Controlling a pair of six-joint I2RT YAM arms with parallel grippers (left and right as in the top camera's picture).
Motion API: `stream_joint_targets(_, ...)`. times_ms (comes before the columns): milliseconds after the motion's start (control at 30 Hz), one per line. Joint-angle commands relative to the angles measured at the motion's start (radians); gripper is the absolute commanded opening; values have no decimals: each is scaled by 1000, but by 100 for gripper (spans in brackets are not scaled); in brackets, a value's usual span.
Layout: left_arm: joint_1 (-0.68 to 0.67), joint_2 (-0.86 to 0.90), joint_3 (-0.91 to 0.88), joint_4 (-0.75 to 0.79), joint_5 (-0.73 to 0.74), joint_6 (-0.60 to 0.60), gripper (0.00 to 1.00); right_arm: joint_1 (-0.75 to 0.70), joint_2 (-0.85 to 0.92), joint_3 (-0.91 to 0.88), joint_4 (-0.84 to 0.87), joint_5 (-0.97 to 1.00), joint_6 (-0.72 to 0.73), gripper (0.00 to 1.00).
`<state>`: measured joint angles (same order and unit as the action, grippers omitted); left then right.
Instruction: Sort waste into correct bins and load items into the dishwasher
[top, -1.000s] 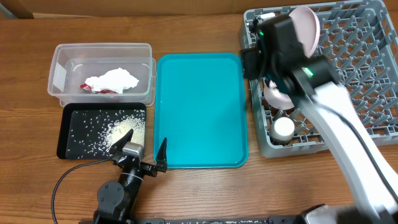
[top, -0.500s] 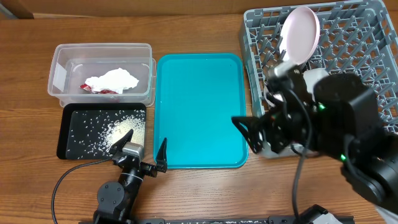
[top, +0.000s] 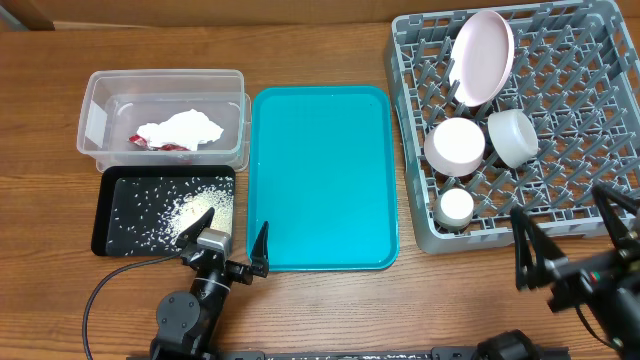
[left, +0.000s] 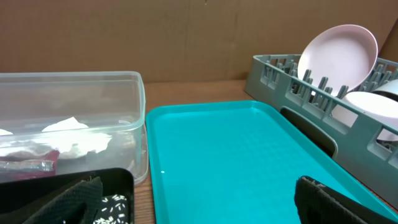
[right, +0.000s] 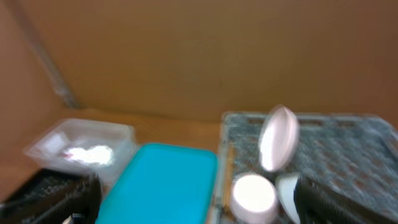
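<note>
Left gripper (top: 236, 224) sat at the near table edge, fingers spread wide and empty, over the gap between the black tray (top: 108, 240) and the teal tray (top: 322, 180). Right gripper (top: 562, 215) was at the rack's (top: 420, 238) near edge, fingers wide, empty. Rack held an upright plate (top: 482, 55), two bowls (top: 455, 145) (top: 512, 137) and a cup (top: 455, 206). Napkin (top: 180, 127) lay over the wrapper (top: 150, 144) in the tub (top: 165, 76). Rice (top: 190, 208) was scattered in the black tray.

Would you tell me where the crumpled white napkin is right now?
Overhead view: the napkin lies inside the clear tub on the left, behind the black tray and beside the teal tray.
</note>
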<state>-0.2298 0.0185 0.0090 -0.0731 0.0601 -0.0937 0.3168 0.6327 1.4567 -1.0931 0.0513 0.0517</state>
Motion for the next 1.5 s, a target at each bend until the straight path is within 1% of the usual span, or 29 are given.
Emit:
stream_joint_targets(0,-5,-5,-4,0,3,12,100,-151,-106,-264,124,-14,1,100)
stream_joint_targets(100,-5,-5,-4,0,4,12,100,-223,-188,-443,207,-78,1,100)
stream_joint_targets(267,-5,-5,-4,0,4,12,100,-269,-349,-748,378,-132,1,100)
stream_joint_targets(467,-5,-5,-4,0,4,12,100,-296,-500,-1008,476,-132,1,100)
stream_joint_targets(633,-5,-5,-4,0,4,12,100,-313,-593,-1171,549,-132,1,100)
stream_joint_targets(733,-5,-5,-4,0,4,12,100,-313,-632,-1242,625,-132,1,100)
stream_joint_targets(967,-5,-5,-4,0,4,12,100,-312,-630,-1406,922,-132,1,100)
stream_joint_targets(1067,-5,-5,-4,0,3,12,100,-312,-630,-1448,1015,-132,1,100)
stream_joint_targets(1467,-5,-5,-4,0,4,12,100,-312,-630,-1449,1018,-132,1,100)
